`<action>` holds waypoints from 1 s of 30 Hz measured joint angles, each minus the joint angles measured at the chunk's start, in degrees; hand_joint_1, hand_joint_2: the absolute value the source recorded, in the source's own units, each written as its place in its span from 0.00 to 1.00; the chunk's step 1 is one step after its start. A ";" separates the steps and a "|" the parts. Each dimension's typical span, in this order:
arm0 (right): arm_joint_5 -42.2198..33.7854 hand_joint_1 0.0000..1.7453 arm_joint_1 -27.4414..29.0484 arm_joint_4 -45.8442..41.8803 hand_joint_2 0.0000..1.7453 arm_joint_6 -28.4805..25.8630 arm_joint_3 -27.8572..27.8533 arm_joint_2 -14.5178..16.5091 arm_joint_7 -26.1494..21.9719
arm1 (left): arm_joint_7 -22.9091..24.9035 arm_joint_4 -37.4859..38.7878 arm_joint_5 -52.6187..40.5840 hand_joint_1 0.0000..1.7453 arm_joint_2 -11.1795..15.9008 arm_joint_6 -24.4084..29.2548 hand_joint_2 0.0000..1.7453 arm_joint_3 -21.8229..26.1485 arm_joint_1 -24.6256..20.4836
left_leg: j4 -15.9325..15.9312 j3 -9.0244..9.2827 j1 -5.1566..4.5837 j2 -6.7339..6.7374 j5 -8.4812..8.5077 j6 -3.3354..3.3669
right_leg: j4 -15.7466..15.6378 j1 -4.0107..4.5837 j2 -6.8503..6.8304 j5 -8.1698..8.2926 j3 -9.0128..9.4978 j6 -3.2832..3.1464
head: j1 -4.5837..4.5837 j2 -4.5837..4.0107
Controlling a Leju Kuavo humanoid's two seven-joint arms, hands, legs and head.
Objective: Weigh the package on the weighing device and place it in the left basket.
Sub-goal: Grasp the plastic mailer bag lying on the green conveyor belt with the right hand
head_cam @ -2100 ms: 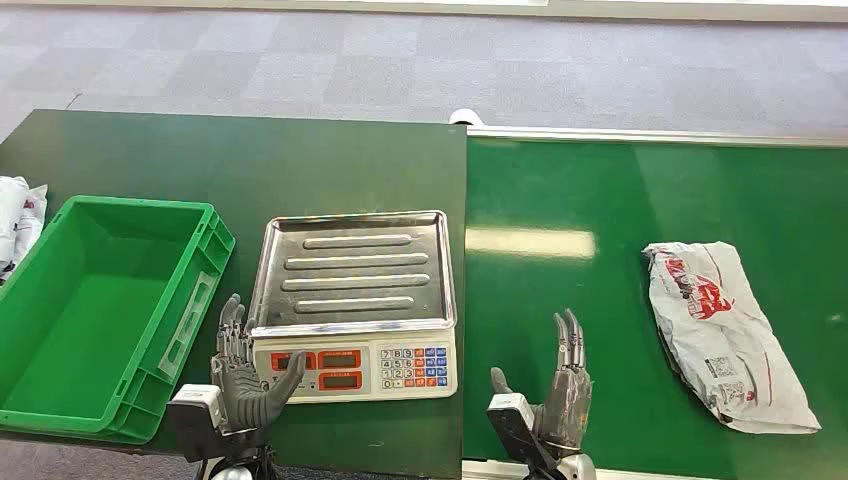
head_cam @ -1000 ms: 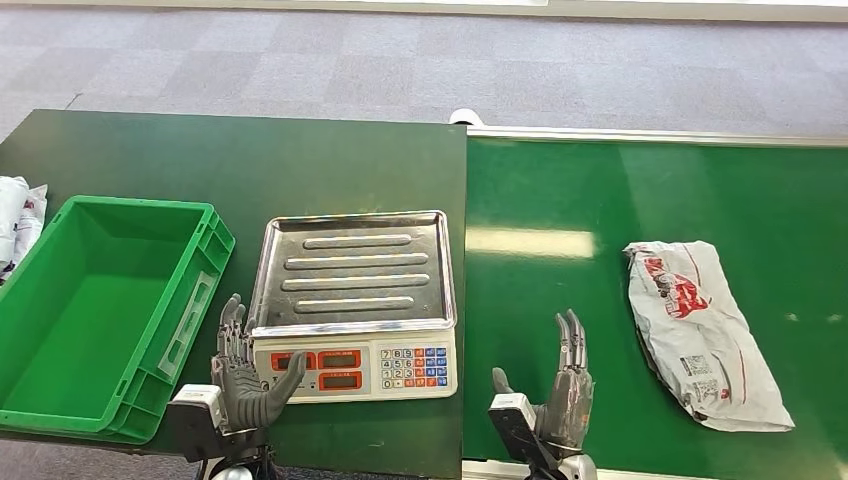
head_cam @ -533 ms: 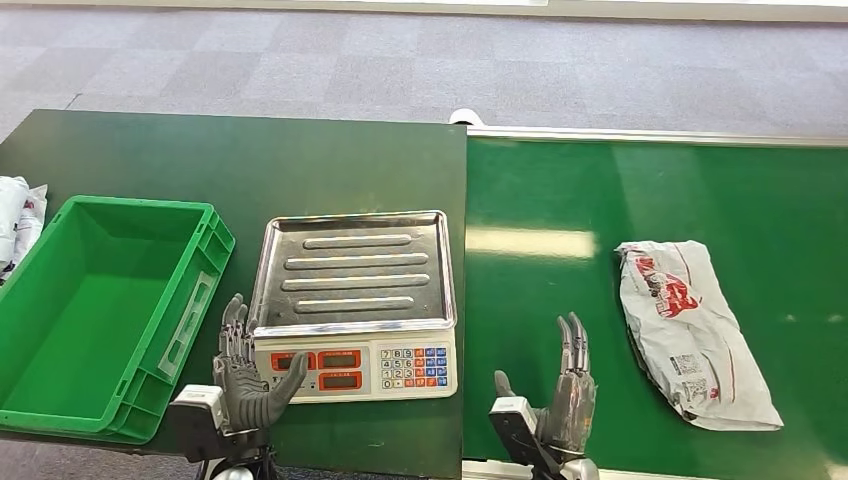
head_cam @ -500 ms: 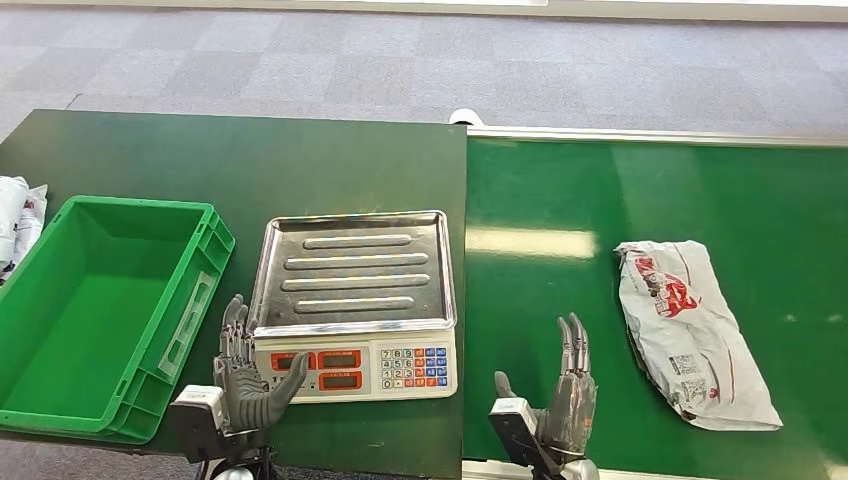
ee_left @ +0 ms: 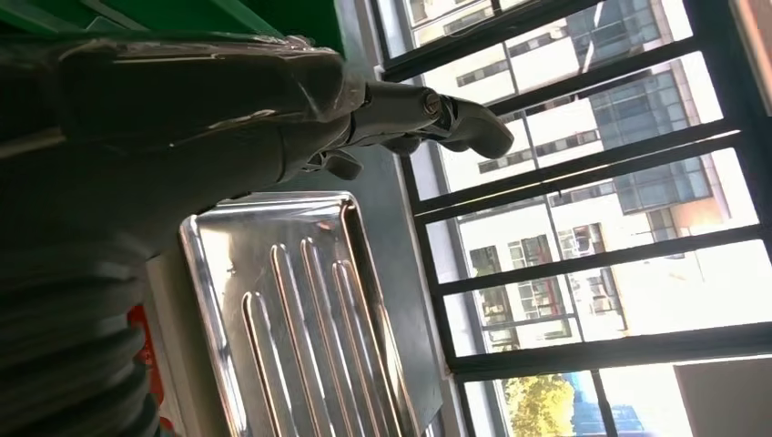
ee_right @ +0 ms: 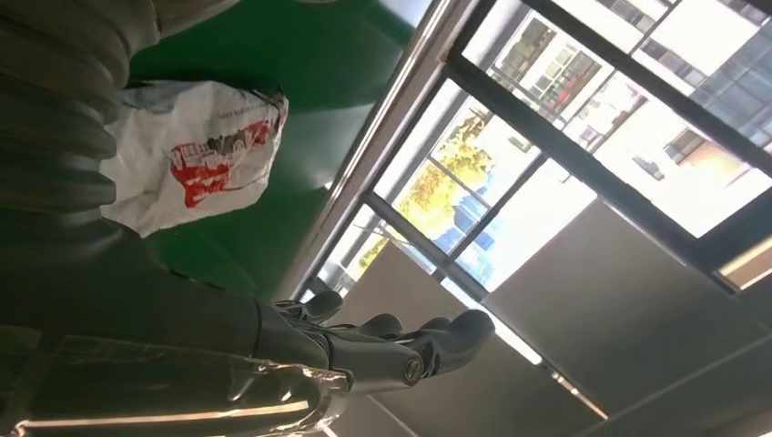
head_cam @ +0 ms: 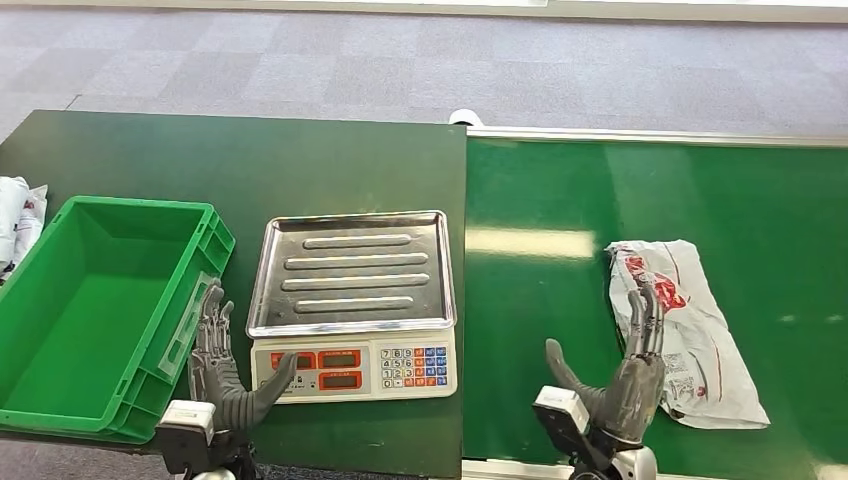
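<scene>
At the near edge of the surface both hands are seen with fingers spread and nothing held: the left hand (head_cam: 222, 375) stands between the green basket (head_cam: 60, 385) and the weighing device (head_cam: 352, 305), and the right hand (head_cam: 622, 375) is raised just beside the near end of the package (head_cam: 700, 335), which its fingertips overlap in the head view; contact cannot be told. The package is seen lying flat toward the right end of the surface, well apart from the weighing device. Nothing is carried on the steel tray (head_cam: 352, 270), and the basket is seen empty, so by judgement no step is done: grasping, weighing and placing in the basket are all left. Farther off, windows and buildings are shown behind the tray (ee_left: 300, 319) in the left wrist view, and the package's red print (ee_right: 214, 155) is shown close in the right wrist view, though the head view gives it too.
</scene>
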 joint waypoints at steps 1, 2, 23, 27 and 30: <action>-0.08 0.00 -1.62 0.16 1.00 0.21 -0.73 -0.70 2.33 | 0.22 -0.10 -0.87 0.00 0.15 -0.77 1.00 -0.17 -0.56 | 0.00 0.01 0.00 0.00 0.02 0.01 | 0.00 0.00 0.00 0.01 0.01 0.00 | 0.01 0.00; -0.05 0.00 -3.47 0.59 1.00 0.72 -1.48 -1.58 5.21 | 0.59 -0.05 -1.87 0.00 0.26 -1.58 1.00 -0.37 -1.23 | 0.01 0.02 -0.01 -0.01 0.04 0.03 | 0.00 -0.01 0.00 0.02 0.03 0.01 | 0.01 0.00; 2.61 0.91 -25.79 41.14 1.00 23.82 -18.12 -15.48 40.14 | 5.29 1.98 -6.13 0.00 -2.90 -5.18 1.00 -4.32 -7.66 | 0.06 -0.06 -0.04 -0.10 0.06 0.10 | 0.00 -0.04 -0.04 0.10 0.00 0.09 | 0.00 0.00; 7.81 1.00 -27.79 46.03 1.00 25.48 -17.97 -16.22 45.40 | 6.22 2.29 -6.34 0.00 -3.96 -4.89 1.00 -4.09 -7.95 | 0.06 0.04 -0.02 -0.08 0.07 0.09 | 0.00 -0.02 -0.04 0.10 0.05 0.08 | -0.01 0.00; 13.14 1.00 -29.19 47.78 1.00 23.57 -16.62 -16.44 50.54 | 6.68 2.27 -6.69 0.00 -4.43 -4.14 1.00 -3.55 -7.92 | 0.06 0.07 -0.01 -0.09 0.07 0.09 | 0.00 -0.02 -0.07 0.09 0.11 0.08 | 0.01 0.00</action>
